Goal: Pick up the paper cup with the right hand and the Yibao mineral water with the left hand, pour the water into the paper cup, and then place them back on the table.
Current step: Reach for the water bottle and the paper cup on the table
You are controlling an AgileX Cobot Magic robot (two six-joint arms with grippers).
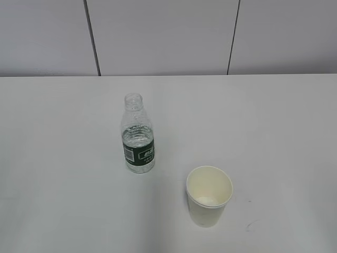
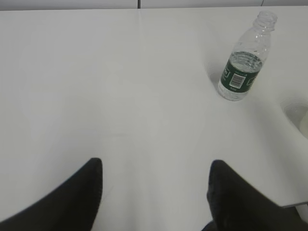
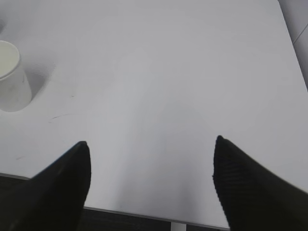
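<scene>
Both hands, left and right, are spread wide and empty. The cream paper cup should be approached squarely by the right; the uncapped, green-labelled clear plastic bottle stands upright nearby on the white tabletop.

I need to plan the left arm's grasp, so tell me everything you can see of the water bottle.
The water bottle is small, clear ribbed plastic, with a dark green label bearing white print and a barcode around its lower body. Its neck is open, with no cap. Water reaches roughly the label's top edge. It stands upright on the white table, left of and behind the paper cup, apart from it. Nothing touches it but the table; the left gripper is open, well short of it.
</scene>
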